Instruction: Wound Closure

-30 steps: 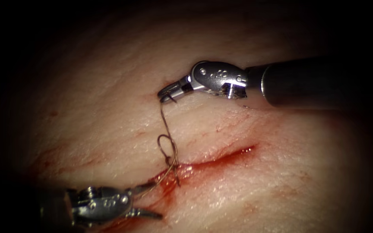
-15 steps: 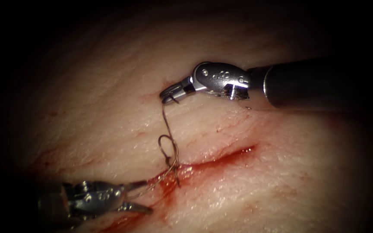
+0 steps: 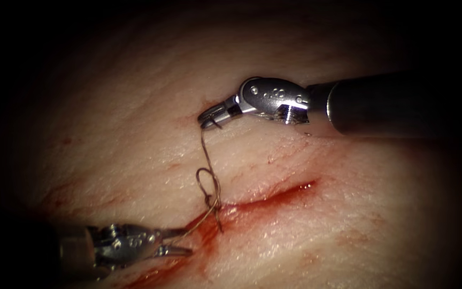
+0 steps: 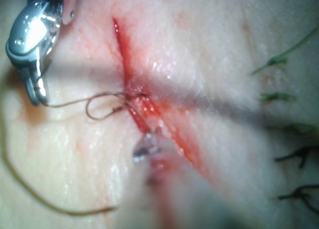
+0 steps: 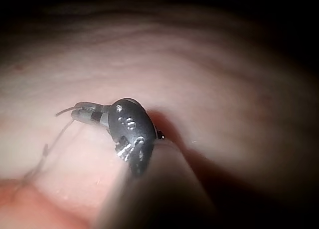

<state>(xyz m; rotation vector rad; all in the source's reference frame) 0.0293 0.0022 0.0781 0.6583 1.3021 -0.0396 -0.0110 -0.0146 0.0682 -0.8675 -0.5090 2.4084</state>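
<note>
I have the right tool (image 3: 208, 120) up above the cut (image 3: 274, 196), its jaws pinched together on the thread (image 3: 206, 155); a short dark stub pokes out just under the tip, and I cannot tell whether that is a thread end or a bit of the needle, so I leave the needle's place unsaid. From those jaws the thread drops down across the tissue (image 3: 348, 225) to a small loop (image 3: 205, 179) and a knot sitting right at the edge of the cut, near its left end, where the red fluid (image 3: 209, 230) pools. A second strand runs from the knot down and left to my left tool (image 3: 180, 241), which lies low on the left with its jaws spread in a narrow V; the strand meets the upper jaw, but I cannot make out whether it is held there or merely lies against it. In the left wrist view I see the right tool (image 4: 36, 92) with the thread (image 4: 70, 103) coming off its tip to the loop beside the cut (image 4: 124, 54), and a long slack strand curving away over the tissue. The right wrist view shows my right tool (image 5: 75, 113) closed, with the thread (image 5: 55, 139) trailing down from it.
</note>
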